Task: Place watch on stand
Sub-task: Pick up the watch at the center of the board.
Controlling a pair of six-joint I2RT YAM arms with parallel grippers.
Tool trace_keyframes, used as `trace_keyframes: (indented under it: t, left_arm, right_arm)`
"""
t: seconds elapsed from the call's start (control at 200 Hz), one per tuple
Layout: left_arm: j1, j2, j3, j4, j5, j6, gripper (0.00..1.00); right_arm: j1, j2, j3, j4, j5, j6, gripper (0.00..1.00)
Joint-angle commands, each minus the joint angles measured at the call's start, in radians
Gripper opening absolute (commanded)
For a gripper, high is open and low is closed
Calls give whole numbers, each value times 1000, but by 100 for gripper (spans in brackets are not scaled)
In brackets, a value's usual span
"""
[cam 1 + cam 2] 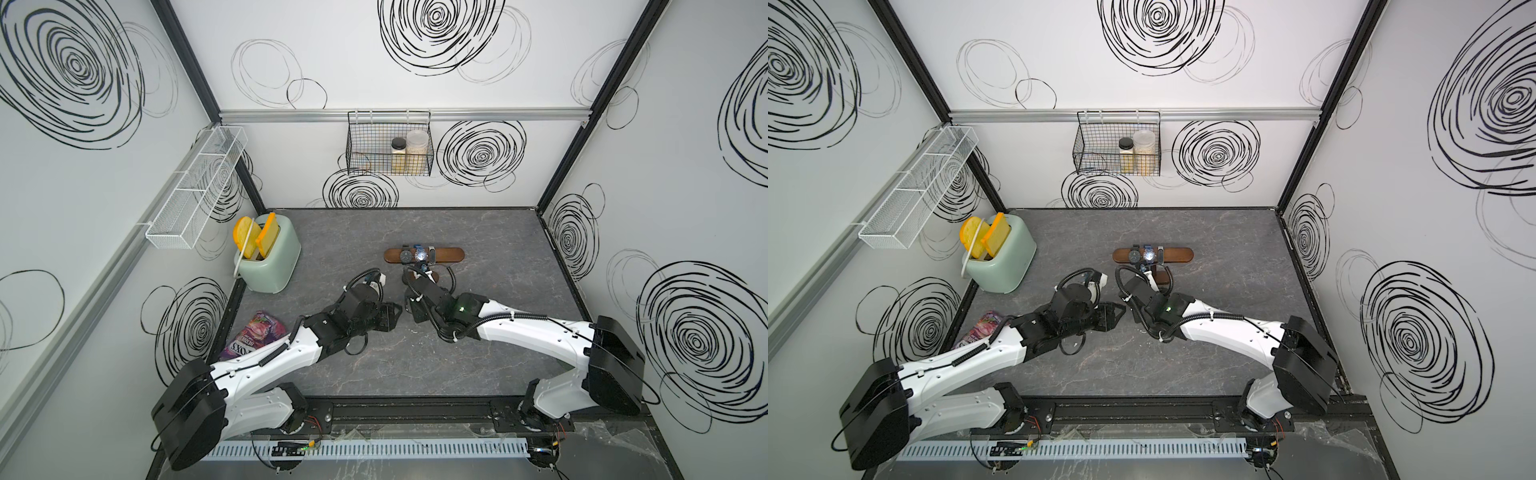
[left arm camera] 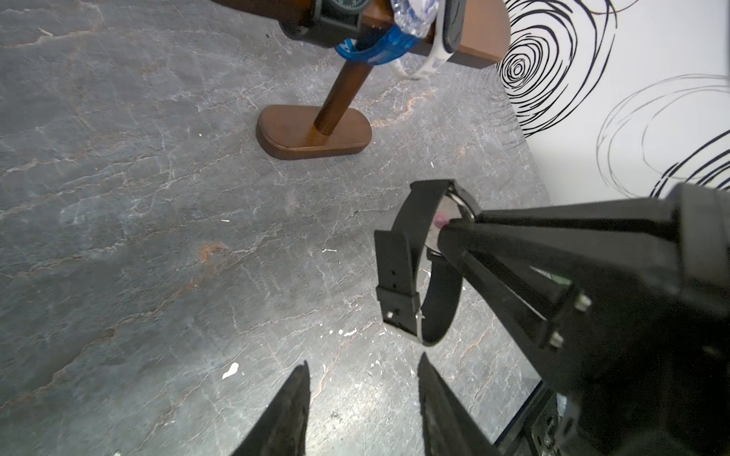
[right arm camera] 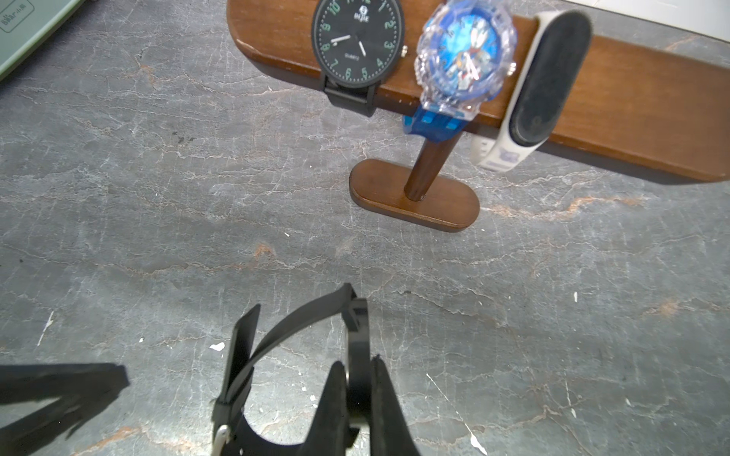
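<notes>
Right wrist view: a black watch [image 3: 358, 339] held short of a wooden stand [image 3: 428, 167].
The right claw [image 3: 358, 361] is pinched shut on the watch's case, so the buckled strap juts left as an open loop, probably so it can slide over one end of the stand's bar. The stand sits ahead on the grey counter [image 3: 158, 237], clear of the held watch. Three other watches [image 3: 357, 39] hang side by side on the bar, leaving its ends bare. The left claw [image 2: 363, 365] hovers beside the watch, jaws partly apart and empty, perhaps to steady the strap.
</notes>
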Motion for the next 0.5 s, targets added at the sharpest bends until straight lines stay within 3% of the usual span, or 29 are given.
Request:
trace_keyframes:
  t: [0.0, 0.495]
  left_arm:
    - [-13, 26, 37, 78, -26, -29, 47]
    - [-44, 99, 82, 88, -47, -30, 45]
  right_arm:
    - [3, -14, -14, -9, 3, 5, 9]
    - [12, -9, -6, -3, 2, 5, 9]
